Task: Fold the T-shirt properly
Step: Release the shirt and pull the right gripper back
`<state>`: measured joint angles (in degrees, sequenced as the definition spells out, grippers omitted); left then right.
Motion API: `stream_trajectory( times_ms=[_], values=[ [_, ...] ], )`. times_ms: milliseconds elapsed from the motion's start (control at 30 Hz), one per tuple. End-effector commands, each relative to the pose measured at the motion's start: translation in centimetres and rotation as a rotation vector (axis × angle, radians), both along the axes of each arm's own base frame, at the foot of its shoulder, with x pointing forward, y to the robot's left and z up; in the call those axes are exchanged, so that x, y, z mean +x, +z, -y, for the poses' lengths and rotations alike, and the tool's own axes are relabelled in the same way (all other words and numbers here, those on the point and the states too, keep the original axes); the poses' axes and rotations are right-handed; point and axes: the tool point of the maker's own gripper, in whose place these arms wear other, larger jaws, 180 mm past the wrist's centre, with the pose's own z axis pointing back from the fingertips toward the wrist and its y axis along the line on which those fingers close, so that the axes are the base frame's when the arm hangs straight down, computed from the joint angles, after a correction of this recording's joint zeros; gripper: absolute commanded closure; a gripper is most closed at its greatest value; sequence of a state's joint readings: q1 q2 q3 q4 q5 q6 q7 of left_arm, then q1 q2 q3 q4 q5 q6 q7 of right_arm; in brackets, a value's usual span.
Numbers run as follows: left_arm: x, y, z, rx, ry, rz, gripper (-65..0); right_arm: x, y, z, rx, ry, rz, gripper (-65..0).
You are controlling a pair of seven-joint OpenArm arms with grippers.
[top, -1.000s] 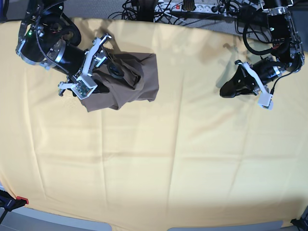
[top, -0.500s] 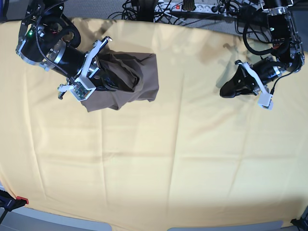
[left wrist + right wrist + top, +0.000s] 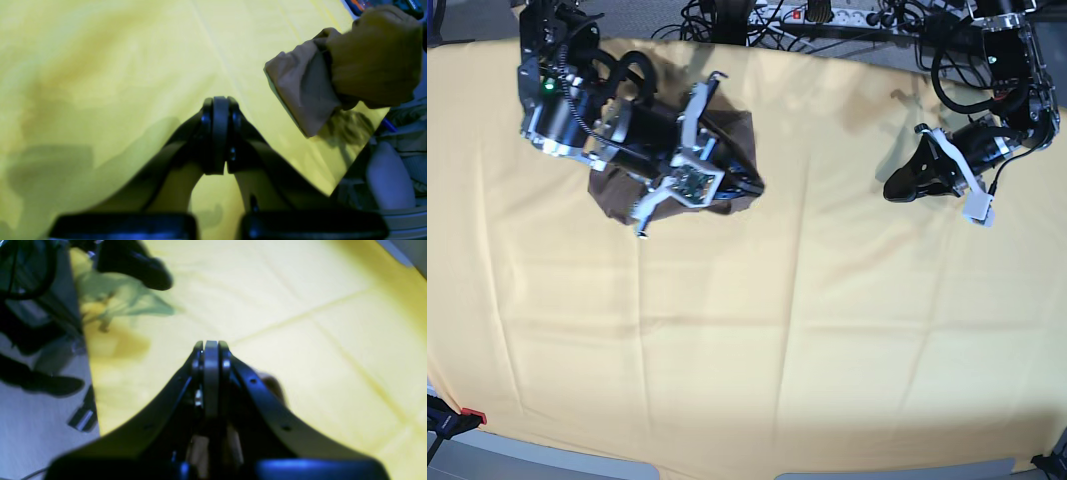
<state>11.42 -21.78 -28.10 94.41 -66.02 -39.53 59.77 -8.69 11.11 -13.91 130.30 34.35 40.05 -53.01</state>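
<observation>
Taupe-brown and bunched, the T-shirt [image 3: 732, 135] lies on the large yellow cloth [image 3: 757, 330] toward the cloth's far left part in the base view, and much of it is hidden under the right arm [image 3: 597, 110], which reaches across it from the cloth's left edge. Only a dark rim of fabric shows to the left of the arm and a wider patch beyond it on the far side. The right gripper [image 3: 749, 186] sits at the T-shirt's right-hand edge, well above the yellow cloth; in the right wrist view its jaws are pressed together with no gap, and a small blurred brown patch shows just behind one finger [image 3: 247, 380], but whether any fabric is pinched between them cannot be told. Further right, well apart from the T-shirt and across a bare stretch of the yellow cloth, the left gripper [image 3: 899, 188] hangs well above the cloth near its far right part, its black jaws likewise clenched on nothing, as the left wrist view shows. From that wrist view the T-shirt [image 3: 333, 80] appears as a rumpled heap at the cloth's edge. Cables [image 3: 827, 20] run along the back, beyond the cloth's far edge.
</observation>
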Motion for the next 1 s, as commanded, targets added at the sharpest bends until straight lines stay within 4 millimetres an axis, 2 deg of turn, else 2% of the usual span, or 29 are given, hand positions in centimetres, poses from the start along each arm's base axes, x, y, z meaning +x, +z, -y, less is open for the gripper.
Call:
stream_trajectory(
  times_ms=[0, 133, 267, 333, 467, 500, 600, 633, 667, 833, 967],
  values=[
    [0.4, 1.4, -0.1, -0.018, 0.0, 0.051, 0.0, -0.1, 1.4, -0.8, 0.041, 0.027, 0.047, 0.0],
    [-0.3, 0.8, -0.1, -0.019, 0.001, 0.025, 0.0, -0.7, 1.9, -2.5, 0.037, 0.076, 0.095, 0.0],
    [-0.9, 0.4, -0.1, -0.025, 0.001, 0.008, 0.0, -0.5, 2.5, -3.2, 0.045, 0.089, 0.125, 0.0],
    [-1.0, 0.3, 0.0, -0.027, 0.001, 0.005, 0.0, 0.0, 2.6, -3.3, 0.053, 0.088, 0.131, 0.0],
    [-0.9, 0.3, 0.3, -0.039, 0.005, 0.007, 0.0, 2.5, 1.0, -4.1, 0.061, 0.074, 0.073, 0.0],
    [-1.0, 0.2, 0.3, -0.041, 0.005, 0.006, 0.0, 3.2, 0.6, -4.5, 0.07, 0.07, 0.054, -6.3],
    [-0.9, 0.3, 0.6, -0.054, 0.01, 0.01, 0.0, 5.0, -0.1, -5.3, 0.082, 0.062, 0.022, -35.1],
    [-0.9, 0.3, 0.6, -0.059, 0.014, 0.014, 0.0, 5.5, 0.2, -5.6, 0.089, 0.056, 0.024, -42.1],
    [-0.8, 0.4, 0.6, -0.062, 0.017, 0.018, 0.0, 5.9, 0.7, -5.7, 0.094, 0.054, 0.036, -46.0],
    [-0.6, 0.7, 0.5, -0.07, 0.026, 0.03, 0.0, 5.5, 4.9, -5.7, 0.113, 0.102, 0.124, -46.7],
    [-0.6, 0.7, 0.5, -0.07, 0.026, 0.032, 0.0, 4.0, 6.9, -3.5, 0.085, 0.087, 0.178, -46.7]
  ],
)
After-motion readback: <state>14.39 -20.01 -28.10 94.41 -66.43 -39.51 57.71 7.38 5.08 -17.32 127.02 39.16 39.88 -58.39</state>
